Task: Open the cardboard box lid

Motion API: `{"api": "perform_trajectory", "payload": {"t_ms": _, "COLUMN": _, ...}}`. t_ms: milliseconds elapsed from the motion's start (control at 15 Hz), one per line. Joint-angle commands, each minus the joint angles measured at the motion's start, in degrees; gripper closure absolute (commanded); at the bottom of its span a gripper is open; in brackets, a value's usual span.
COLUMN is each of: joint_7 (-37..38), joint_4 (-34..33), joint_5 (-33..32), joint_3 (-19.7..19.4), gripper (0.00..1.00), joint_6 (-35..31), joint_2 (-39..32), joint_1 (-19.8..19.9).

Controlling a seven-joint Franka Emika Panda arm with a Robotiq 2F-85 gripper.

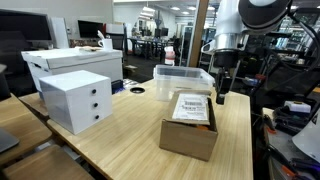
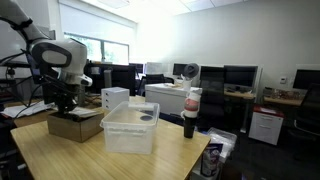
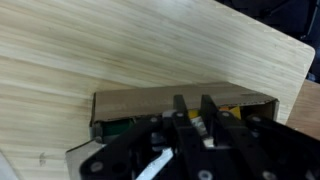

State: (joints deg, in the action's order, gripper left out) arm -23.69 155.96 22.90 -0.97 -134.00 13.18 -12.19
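The fingers (image 3: 180, 108) hang narrowly parted over one rim of the cardboard box (image 1: 188, 130). I cannot tell if they pinch anything, but they look placed to catch the labelled lid (image 1: 192, 108). The box sits near the arm-side edge of the bench (image 1: 130, 140).

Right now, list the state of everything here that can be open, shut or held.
Cardboard box: a gap at the top shows its contents in the wrist view.
Lid: labelled flap lying down, not raised.
Drawer cabinet: all three drawers shut.
Plastic bin: open, no lid on.
Gripper: over the box, fingers close together; whether it grips anything is unclear.
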Motion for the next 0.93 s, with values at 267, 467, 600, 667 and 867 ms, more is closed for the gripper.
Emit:
{"api": "perform_trajectory", "payload": {"t_ms": 267, "joint_7": -4.8, "joint_4": 3.4, "joint_5": 8.2, "joint_3": 0.0, "gripper": 0.98, "joint_6": -5.1, "joint_2": 0.2, "joint_1": -0.4}}
{"api": "perform_trajectory", "payload": {"t_ms": 467, "joint_7": -7.1, "joint_4": 4.0, "joint_5": 12.3, "joint_3": -0.2, "gripper": 0.97, "joint_6": -7.0, "joint_2": 0.5, "joint_1": -1.1}}
{"api": "perform_trajectory", "payload": {"t_ms": 600, "joint_7": -9.0, "joint_4": 4.1, "joint_5": 15.4, "joint_3": -0.1, "gripper": 0.97, "joint_6": -8.0, "joint_2": 0.3, "joint_1": -1.5}}
{"api": "perform_trajectory", "payload": {"t_ms": 667, "joint_7": -9.6, "joint_4": 3.0, "joint_5": 16.6, "joint_3": 0.0, "gripper": 0.96, "joint_6": -8.2, "joint_2": -0.7, "joint_1": -1.6}}
{"api": "perform_trajectory", "payload": {"t_ms": 867, "joint_7": -12.0, "joint_4": 3.2, "joint_5": 20.3, "joint_3": 0.4, "gripper": 0.97, "joint_6": -9.1, "joint_2": -0.9, "joint_1": -2.0}}
